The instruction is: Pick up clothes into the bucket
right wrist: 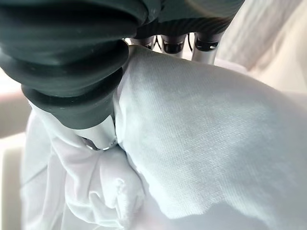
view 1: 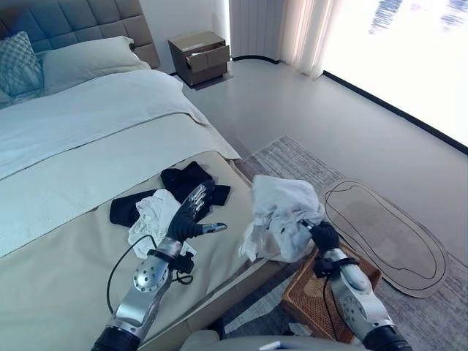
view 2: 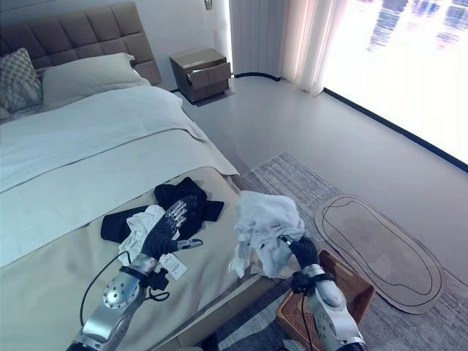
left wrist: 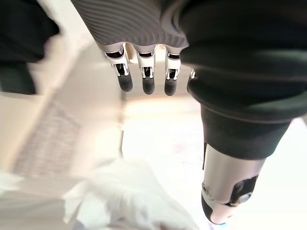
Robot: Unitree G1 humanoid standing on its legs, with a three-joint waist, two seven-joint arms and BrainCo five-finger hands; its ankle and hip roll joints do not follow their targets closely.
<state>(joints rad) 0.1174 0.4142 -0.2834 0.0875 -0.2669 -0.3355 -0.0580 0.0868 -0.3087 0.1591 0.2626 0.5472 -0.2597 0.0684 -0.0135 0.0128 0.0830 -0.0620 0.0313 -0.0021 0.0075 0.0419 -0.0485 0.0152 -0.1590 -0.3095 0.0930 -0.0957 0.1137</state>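
My right hand [view 1: 323,235] is shut on a bunched white garment [view 1: 281,212] and holds it in the air past the bed's foot corner, above a brown wicker basket [view 1: 307,292] on the rug. In the right wrist view the white garment [right wrist: 206,143] is wrapped over the fingers [right wrist: 206,45]. My left hand [view 1: 189,213] hovers open over the bed, fingers straight, high above a black garment [view 1: 186,183] and a second white garment [view 1: 152,213] lying together on the beige cover. The left wrist view has the straight fingers [left wrist: 146,79] with nothing between them.
The bed [view 1: 66,241] takes up the left side, with pillows [view 1: 80,62] at the headboard. A wooden nightstand [view 1: 199,57] with an open drawer stands at the back. A grey rug [view 1: 292,157] and an oval mat [view 1: 387,238] lie right of the bed.
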